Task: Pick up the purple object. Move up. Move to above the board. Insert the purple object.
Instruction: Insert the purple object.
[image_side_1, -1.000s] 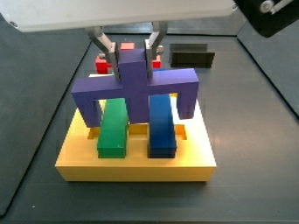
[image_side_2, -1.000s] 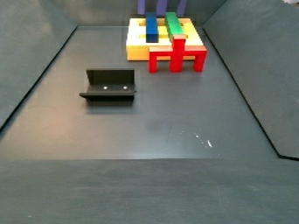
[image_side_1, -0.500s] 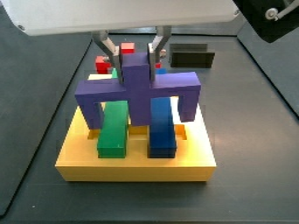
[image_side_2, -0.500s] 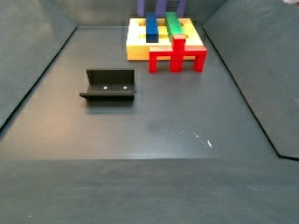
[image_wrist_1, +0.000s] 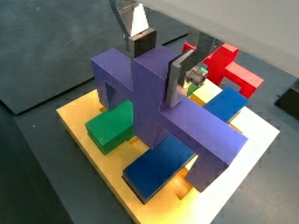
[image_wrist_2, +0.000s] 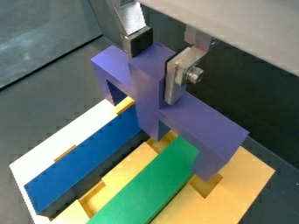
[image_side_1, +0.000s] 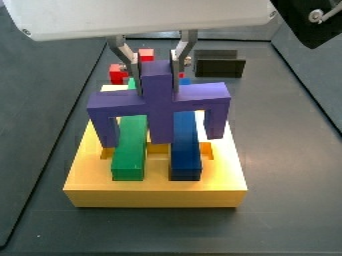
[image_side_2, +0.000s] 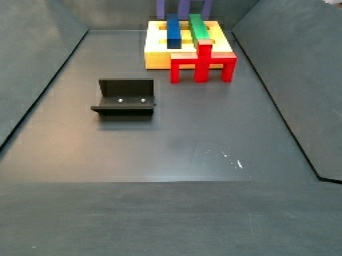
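Observation:
The purple object (image_side_1: 158, 100) is held upright just above the yellow board (image_side_1: 154, 188), its three legs hanging above the slots and its crossbar spanning the green bar (image_side_1: 128, 145) and the blue bar (image_side_1: 185, 145). My gripper (image_side_1: 154, 52) hangs over it, closed, with one finger on each side of the central post. In both wrist views the post (image_wrist_1: 152, 96) (image_wrist_2: 146, 87) sits between the fingers of the gripper (image_wrist_1: 162, 63) (image_wrist_2: 158, 61); the pads are close against its sides.
A red cross-shaped block (image_side_2: 203, 62) stands against the board's edge (image_side_2: 158, 55). The dark fixture (image_side_2: 124, 98) sits on the grey floor apart from the board, and shows behind the board in a side view (image_side_1: 221, 66).
The fingers are still closed on the purple object's post, as they were a second ago. The purple object stays held above the board.

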